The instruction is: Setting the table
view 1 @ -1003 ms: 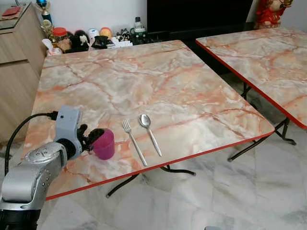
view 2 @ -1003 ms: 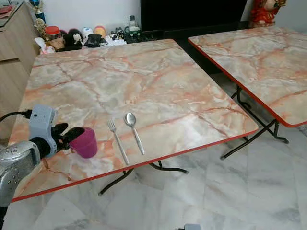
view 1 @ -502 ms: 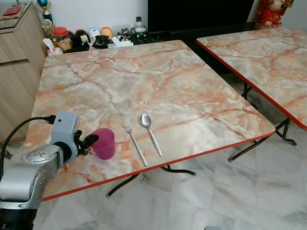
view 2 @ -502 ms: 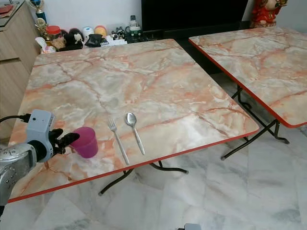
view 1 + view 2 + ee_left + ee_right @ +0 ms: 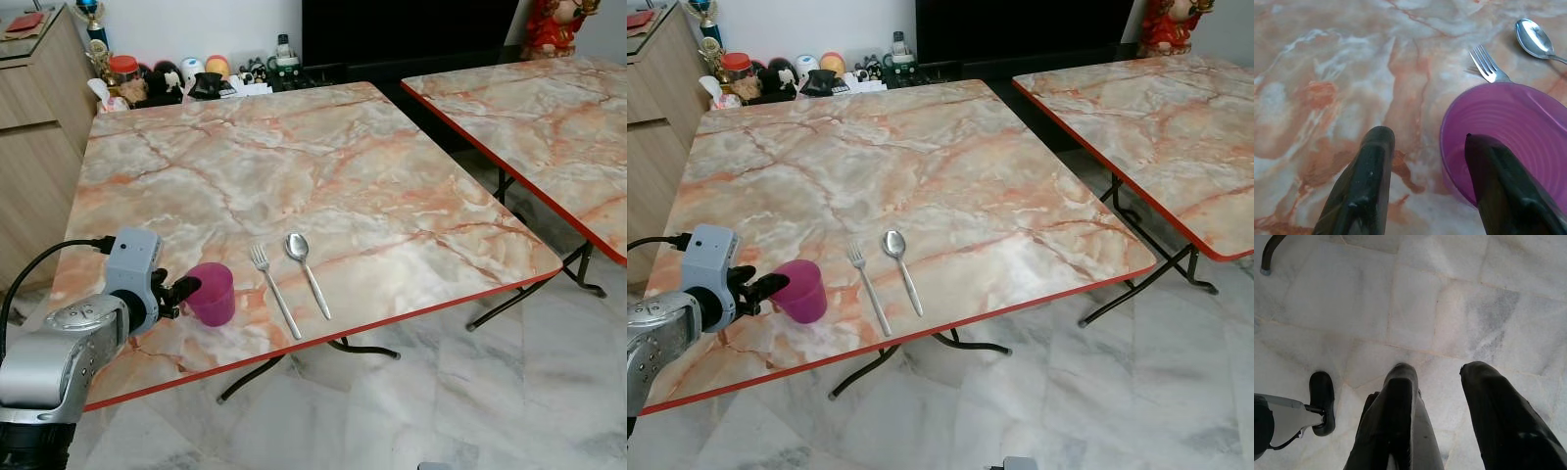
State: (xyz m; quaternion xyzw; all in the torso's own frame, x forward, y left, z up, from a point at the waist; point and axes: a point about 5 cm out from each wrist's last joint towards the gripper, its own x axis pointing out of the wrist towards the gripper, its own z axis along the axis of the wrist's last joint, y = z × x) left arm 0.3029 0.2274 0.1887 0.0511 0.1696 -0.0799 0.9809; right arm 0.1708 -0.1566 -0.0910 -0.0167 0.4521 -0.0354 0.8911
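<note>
Standing on folding legs, the marble-patterned desk (image 5: 323,166) carried the whole place setting near its front edge, presumably so a seated person could reach it. A second desk (image 5: 549,117) of the same pattern stood close by to the right. The left arm reached in over the near left corner, and its hand (image 5: 182,290) was spread wide at the purple cup (image 5: 212,293). In the left wrist view one finger (image 5: 1501,191) sat inside the cup's mouth and the other outside the wall, with a gap on each side, so the cup looked released and stood upright on its own. It was just left of the fork (image 5: 273,304), with the spoon (image 5: 308,273) beside that, both laid parallel and pointing away from the edge as cutlery should. The right hand (image 5: 1437,416) hung idle over the tiled floor, fingers apart and holding nothing.
</note>
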